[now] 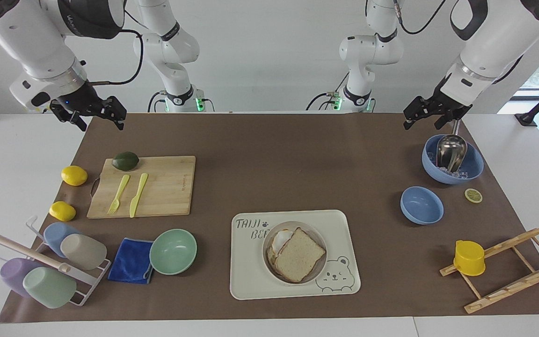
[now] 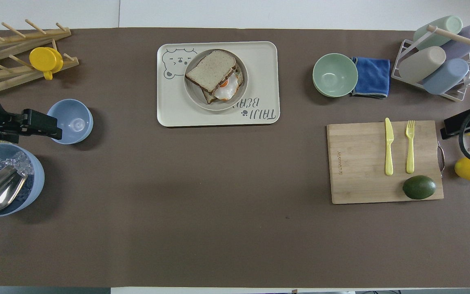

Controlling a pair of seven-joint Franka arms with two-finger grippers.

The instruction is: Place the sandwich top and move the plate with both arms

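Note:
The sandwich top (image 1: 300,255) lies tilted on the egg-bearing bread slice (image 1: 280,239) on the plate (image 1: 317,275); the stack also shows in the overhead view, top slice (image 2: 210,70) and plate (image 2: 241,90). My left gripper (image 1: 423,122) is open and empty, raised over the mat's edge by the ice bowl (image 1: 473,166), and it also shows in the overhead view (image 2: 55,127). My right gripper (image 1: 101,124) is open and empty, waiting raised above the mat's corner near the cutting board (image 1: 166,187); its tip shows in the overhead view (image 2: 447,130).
The plate sits on a cream bear tray (image 1: 246,281). A small blue bowl (image 1: 421,205), lemon slice (image 1: 473,195) and wooden rack with yellow cup (image 1: 469,257) are at the left arm's end. A mint bowl (image 1: 173,251), blue cloth (image 1: 129,261), cup rack (image 1: 45,267) and lemons (image 1: 74,175) are at the right arm's end.

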